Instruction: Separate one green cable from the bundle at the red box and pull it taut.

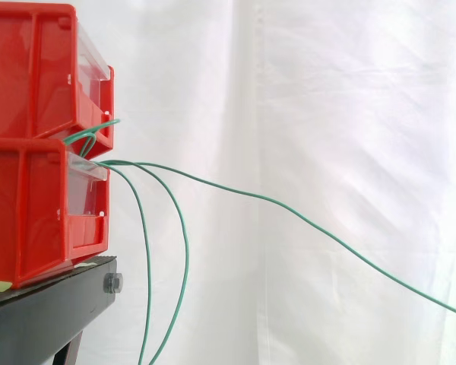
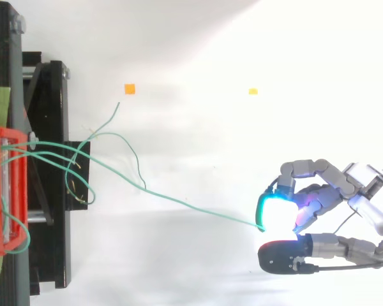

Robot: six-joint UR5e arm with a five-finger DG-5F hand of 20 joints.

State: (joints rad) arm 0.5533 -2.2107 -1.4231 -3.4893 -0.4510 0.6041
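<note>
My fingers [image 2: 266, 205] are curled and pinch the end of one green cable [image 2: 179, 203], the pads glowing cyan and white; the rest of my hand [image 2: 325, 191] lies behind them. The ground below is plain white, with two small markers [image 2: 129, 88] on it, one orange, one yellow, and a white curtain [image 1: 327, 114] closes off the back. The green cable runs lengthwise from my fingers to the two stacked red bins [image 1: 30, 213], sagging in a shallow curve. The bins sit at the edge of the black stand [image 1: 45, 304] that faces my hand. Two loose cables [image 1: 147, 258] hang down past that edge.
</note>
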